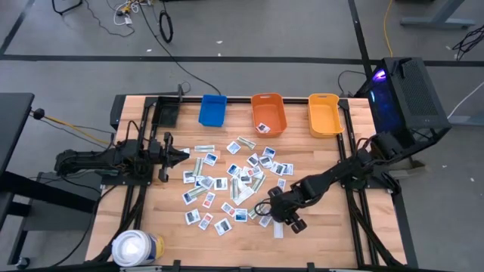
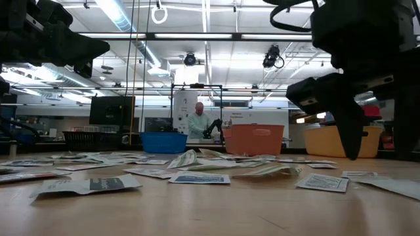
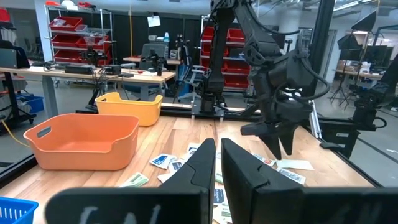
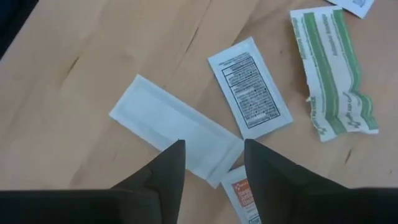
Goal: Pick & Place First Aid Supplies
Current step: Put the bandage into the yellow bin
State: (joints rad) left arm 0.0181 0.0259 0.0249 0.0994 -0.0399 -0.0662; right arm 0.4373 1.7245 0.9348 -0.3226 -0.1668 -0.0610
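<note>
Stretching across the scene, the wooden table carries four bins along its far edge: black bin, blue bin, orange bin, yellow bin. First aid supplies lie scattered mid-table. Left gripper waits at the left, fingers nearly together, empty. Right gripper hangs at the near right, jaws partly open over a plain white packet, gripping nothing.
</note>
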